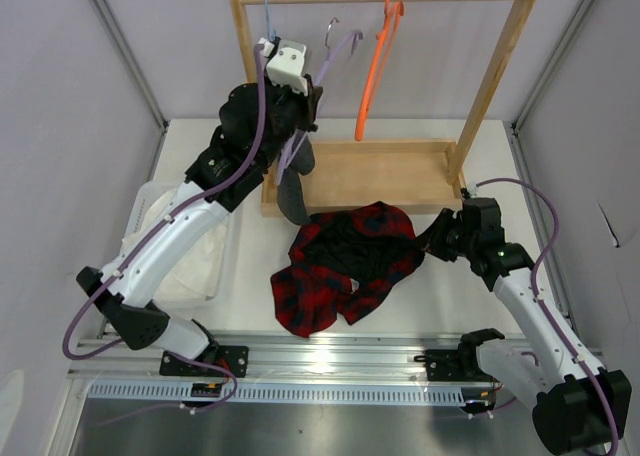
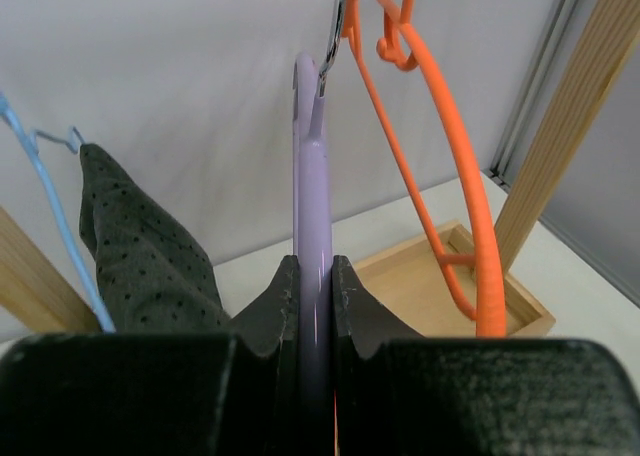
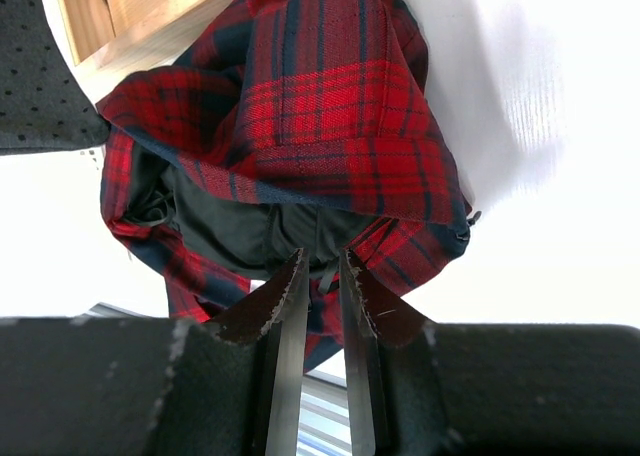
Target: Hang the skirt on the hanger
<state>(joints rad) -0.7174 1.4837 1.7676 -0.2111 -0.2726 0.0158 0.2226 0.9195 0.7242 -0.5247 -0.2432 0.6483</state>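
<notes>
The lilac hanger [image 1: 338, 54] is off the wooden rail, between a blue and an orange hanger. My left gripper [image 1: 308, 104] is raised at the rack and shut on the lilac hanger's arm; in the left wrist view the hanger [image 2: 312, 196] runs up from between the fingers of that gripper [image 2: 314, 276]. The red-and-black plaid skirt [image 1: 345, 266] lies crumpled on the table in front of the rack. My right gripper [image 1: 428, 242] is at its right edge, nearly shut above the skirt [image 3: 330, 106] with nothing between the tips of that gripper [image 3: 322, 266].
An orange hanger [image 1: 375, 76] hangs right of the lilac one. A light blue hanger [image 1: 268, 11] on the left carries a dark grey dotted garment [image 1: 295, 191]. The wooden rack base [image 1: 380, 171] stands behind the skirt. A white cloth [image 1: 190, 261] lies in a tray [image 1: 140, 211] at left.
</notes>
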